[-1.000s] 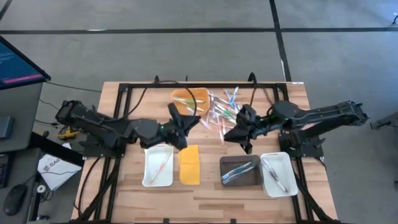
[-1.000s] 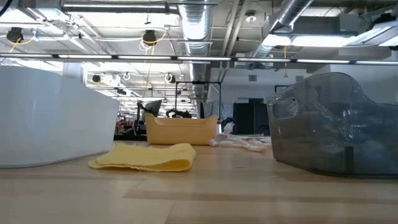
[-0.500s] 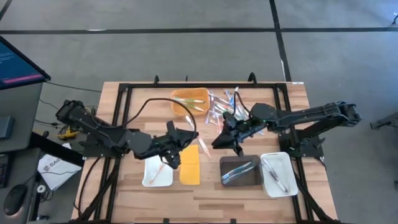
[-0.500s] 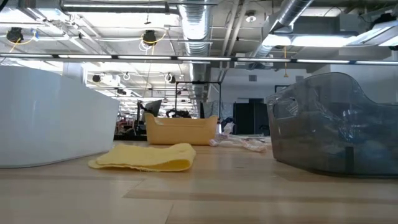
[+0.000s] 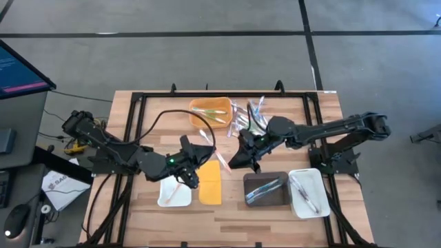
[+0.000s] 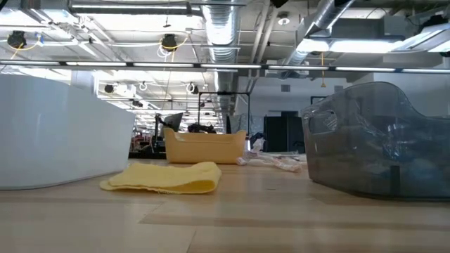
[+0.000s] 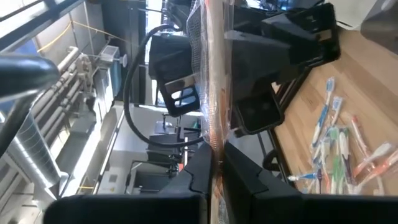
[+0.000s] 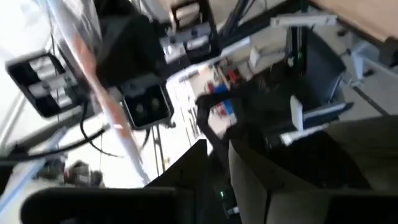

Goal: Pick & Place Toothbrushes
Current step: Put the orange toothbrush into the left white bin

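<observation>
- Toothbrushes rest on a pale wooden plank tabletop, which has a black metal frame along its far edge.
- Two dark arms reach in from either side and nearly meet over the middle of the tabletop.
- Four trays: a shallow orange plastic tray at the far middle; a white rectangular tray at the near left; a dark grey translucent tray at the near right; a second white tray touching the grey one on its outer side.
- A flat yellow-orange rectangular cloth lies just beside the near-left white tray, between it and the grey tray.
- The loose pile of wrapped toothbrushes, in pink, green, blue and clear, lies just beside the orange tray. A few more lie inside the orange, grey and white trays.
- The left hand hovers over the far end of the near-left white tray and the cloth. It is pressed together, pinching an orange toothbrush in clear wrapper, which stands up between its fingers in the left wrist view.
- The right hand hangs near the middle, between the pile and the grey tray, facing the left hand. It is slightly open, with nothing between its fingers.
</observation>
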{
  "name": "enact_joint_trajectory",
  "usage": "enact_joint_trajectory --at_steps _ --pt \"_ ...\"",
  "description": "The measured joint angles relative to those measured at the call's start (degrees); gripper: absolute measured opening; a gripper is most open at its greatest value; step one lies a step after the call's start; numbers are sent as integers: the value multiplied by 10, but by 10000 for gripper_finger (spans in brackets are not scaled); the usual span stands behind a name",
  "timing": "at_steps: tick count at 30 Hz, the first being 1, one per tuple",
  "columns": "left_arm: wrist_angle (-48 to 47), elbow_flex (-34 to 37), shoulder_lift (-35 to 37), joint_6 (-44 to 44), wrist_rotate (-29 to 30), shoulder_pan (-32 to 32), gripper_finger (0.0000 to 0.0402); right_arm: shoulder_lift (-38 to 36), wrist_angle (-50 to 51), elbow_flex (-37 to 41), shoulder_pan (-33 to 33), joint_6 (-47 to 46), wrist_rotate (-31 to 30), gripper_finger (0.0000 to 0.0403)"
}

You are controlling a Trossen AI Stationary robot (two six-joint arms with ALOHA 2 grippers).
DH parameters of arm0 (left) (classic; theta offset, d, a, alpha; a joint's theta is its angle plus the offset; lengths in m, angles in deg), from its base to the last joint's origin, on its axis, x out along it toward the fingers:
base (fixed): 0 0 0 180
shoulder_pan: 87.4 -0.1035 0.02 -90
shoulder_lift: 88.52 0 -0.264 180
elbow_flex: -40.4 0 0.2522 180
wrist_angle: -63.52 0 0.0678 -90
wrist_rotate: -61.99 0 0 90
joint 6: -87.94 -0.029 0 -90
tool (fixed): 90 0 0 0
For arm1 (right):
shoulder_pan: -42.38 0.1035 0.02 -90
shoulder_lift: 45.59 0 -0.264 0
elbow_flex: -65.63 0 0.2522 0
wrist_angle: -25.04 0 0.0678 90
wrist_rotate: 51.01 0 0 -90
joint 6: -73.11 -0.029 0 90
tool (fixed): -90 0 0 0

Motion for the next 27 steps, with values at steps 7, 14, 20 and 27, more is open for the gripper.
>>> enact_joint_trajectory --at_steps 7,14,20,27 --pt "-1 0 0 23 7 0 10 -6 -14 0 -26 47 8 74" --pt "-5 0 0 23 7 -4 10 -15 -16 0 -42 54 18 160" --pt "-7 0 0 26 0 -10 10 1 -19 -38 -32 65 3 271" --pt "-12 0 0 28 0 -10 10 52 -16 -134 -29 111 10 317"
